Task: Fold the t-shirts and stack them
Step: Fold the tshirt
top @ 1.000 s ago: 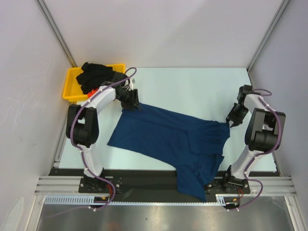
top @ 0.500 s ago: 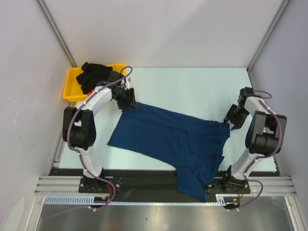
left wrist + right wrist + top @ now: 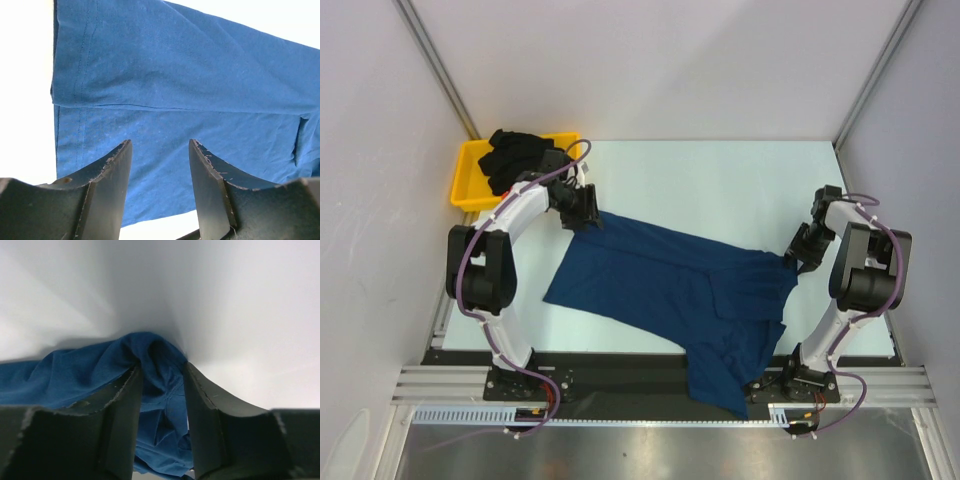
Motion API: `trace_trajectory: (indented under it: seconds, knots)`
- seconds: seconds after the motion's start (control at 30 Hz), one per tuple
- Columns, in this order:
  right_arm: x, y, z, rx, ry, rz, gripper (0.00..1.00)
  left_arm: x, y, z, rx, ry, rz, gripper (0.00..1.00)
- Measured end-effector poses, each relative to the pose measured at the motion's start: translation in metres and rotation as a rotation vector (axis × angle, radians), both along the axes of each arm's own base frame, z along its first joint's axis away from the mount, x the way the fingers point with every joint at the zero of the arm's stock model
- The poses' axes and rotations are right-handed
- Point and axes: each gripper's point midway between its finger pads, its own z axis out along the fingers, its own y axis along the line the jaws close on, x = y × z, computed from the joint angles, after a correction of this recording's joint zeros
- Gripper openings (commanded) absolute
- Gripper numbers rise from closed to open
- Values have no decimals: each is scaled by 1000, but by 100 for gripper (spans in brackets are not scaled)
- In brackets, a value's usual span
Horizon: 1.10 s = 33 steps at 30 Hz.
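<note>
Left claw (image 3: 158, 150) hangs just beside the yellow tray (image 3: 468, 187), over the corner of the blue shirt (image 3: 660, 280) nearest that tray. Its two fingers stand apart, with flat cloth and a stitched hem showing in the gap; nothing is pinched. The right claw (image 3: 161, 367) is at the shirt's corner farthest from the tray, with a bunched ridge of cloth rising between its fingers (whether they grip it or only straddle it cannot be told).

The shirt lies spread on the white table (image 3: 720, 180), running slantwise away from the tray. Its lower part, well apart from the tray, droops over the table's near edge.

The step in hand looks like taking two corners to straighten or fold the shirt. To do it well, the left claw should probably drop until the hem and the layer under it sit between its fingers before it closes. The right claw would do better with the true edge than with a loose pucker. Both should then likely lift together, keeping the cloth taut, so that the drooping part comes back onto the table.

The tray holds a crumpled black shirt (image 3: 518, 152), heaped above the rim.
</note>
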Motion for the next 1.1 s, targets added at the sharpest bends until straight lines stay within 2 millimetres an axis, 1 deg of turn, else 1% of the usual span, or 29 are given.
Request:
trace_trajectory:
  seconds: [0.07, 0.1, 0.13, 0.2, 0.23, 0.27, 0.3, 0.33, 0.4, 0.53, 0.6, 0.63, 0.7, 0.8, 0.87, 0.93, 1.03, 1.07, 1.1]
  knots:
    - [1, 0, 0, 3, 15, -1, 45, 0, 0, 0, -2, 1, 0, 55]
    - [1, 0, 0, 2, 19, 2, 43, 0, 0, 0, -3, -1, -1, 56]
    - [1, 0, 0, 1, 21, 1, 37, 0, -1, 0, -3, -2, -1, 56]
    - [0, -1, 0, -7, 25, 1, 27, 0, 0, 0, -3, -3, 0, 56]
    - [-1, -3, -1, -15, 29, 0, 18, 0, 0, 0, -4, -5, 1, 56]
    - [-2, -4, -1, -18, 32, 0, 13, 0, 0, 0, -4, -6, 1, 56]
    - [-2, -5, -1, -21, 35, -9, 6, 0, 1, 0, -4, -6, 3, 56]
    - [-2, -5, -1, -22, 36, -11, 3, 0, 1, 0, -5, -6, 4, 56]
    - [-2, -5, -1, -26, 35, -17, 0, 0, 2, 0, -6, -7, 6, 56]
    - [5, -4, -1, -47, 59, -32, 0, 3, 2, 0, -12, -15, 9, 56]
    - [20, -4, 0, -67, 62, -26, 0, 5, 2, 1, -15, -24, 9, 56]
    - [31, -3, 1, -78, 53, -19, 0, 6, 1, 1, -16, -27, 10, 56]
    - [64, -2, 2, -105, 2, -6, 0, 8, 1, 1, -21, -33, 17, 55]
    - [124, -3, 6, -149, -107, 11, 0, 9, 1, -1, -27, -37, 34, 55]
    - [159, -2, 8, -177, -176, 20, 0, 7, 2, -7, -29, -33, 46, 56]
    - [188, -3, 10, -194, -235, 22, 0, -2, 5, -12, -21, -13, 57, 56]
    - [216, -5, 12, -212, -291, 20, 0, -10, 8, -12, -14, -8, 61, 56]
    - [224, -6, 12, -215, -306, 20, 2, -12, 8, -11, -14, -11, 62, 56]
    - [231, -7, 12, -217, -317, 21, 17, -14, 9, -8, -16, -16, 67, 56]
